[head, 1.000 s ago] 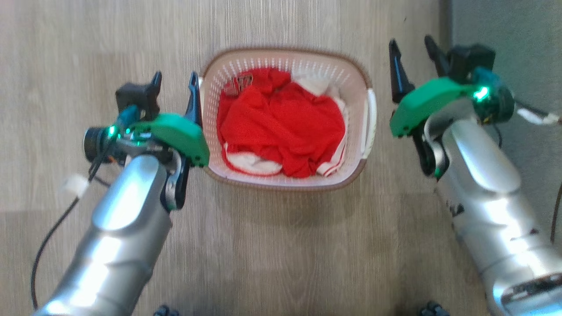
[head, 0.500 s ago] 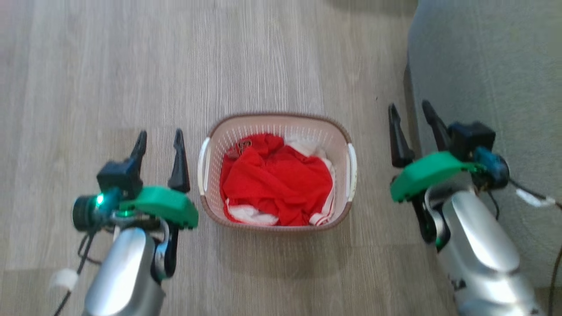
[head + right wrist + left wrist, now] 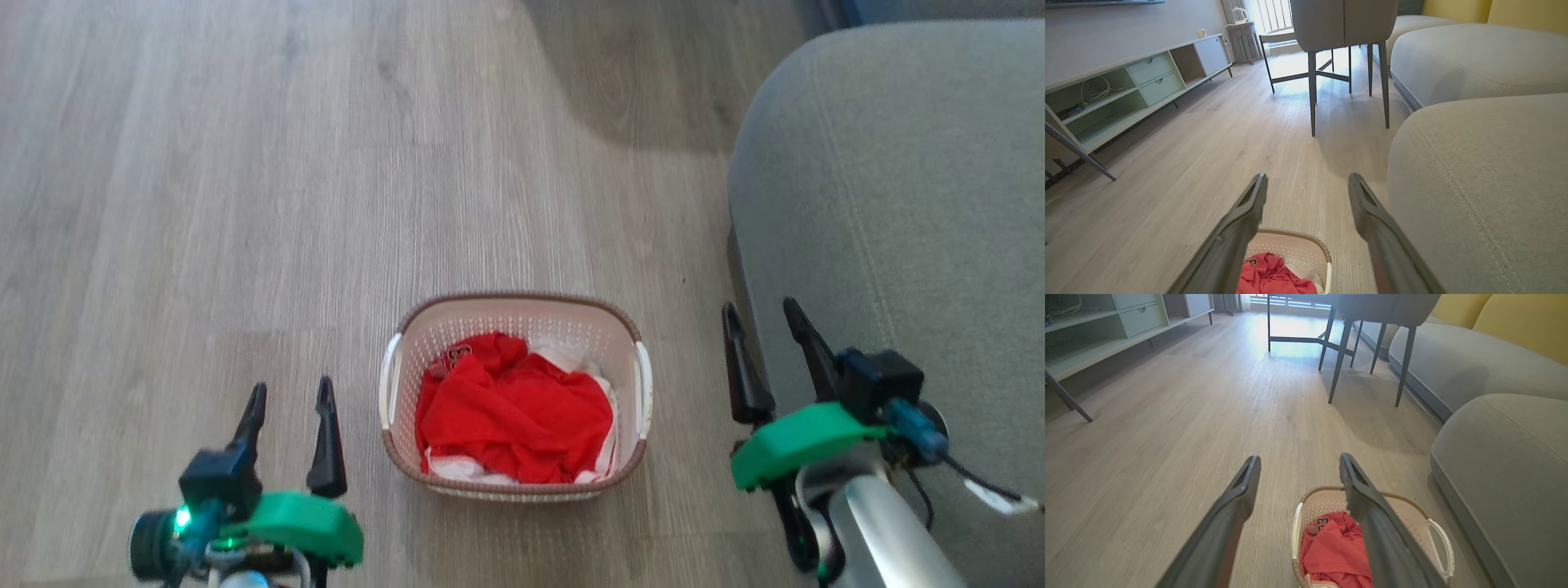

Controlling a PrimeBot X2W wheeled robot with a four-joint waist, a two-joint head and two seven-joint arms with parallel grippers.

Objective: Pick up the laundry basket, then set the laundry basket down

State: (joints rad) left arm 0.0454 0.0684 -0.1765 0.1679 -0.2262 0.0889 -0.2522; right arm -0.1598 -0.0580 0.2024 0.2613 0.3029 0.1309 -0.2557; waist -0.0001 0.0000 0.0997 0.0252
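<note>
The left gripper (image 3: 292, 386) hangs at the left with its two dark fingers spread wide and nothing between them. The right gripper (image 3: 758, 306) is spread just as wide and just as empty, its fingers pointing the same way. Neither one touches anything.

Between them, apart from both, the laundry basket (image 3: 522, 325) stands upright on the wooden floor (image 3: 245, 204). The left gripper is well above its left handle (image 3: 390, 371) and off to the left. The right gripper is a little further from the right handle (image 3: 643, 384). One gripper on each side suits a basket with two side handles: it is too broad for a single grasp, so a level lift would call for both arms together.

The basket holds a heap of red clothes (image 3: 514, 412) with some white cloth under it, piled below the brown rim. Soft and loose, it should ride well if the basket is kept flat.

To the right, the grey sofa (image 3: 890, 204) comes close beside the right gripper, leaving that arm little room to swing outward. Further off in the left wrist view stand dark chair legs (image 3: 1337, 363) and a pale low cabinet (image 3: 1126, 322), well clear of the work.

With the basket resting free on the floor and both grippers wide, I judge that nothing is being carried at this moment
</note>
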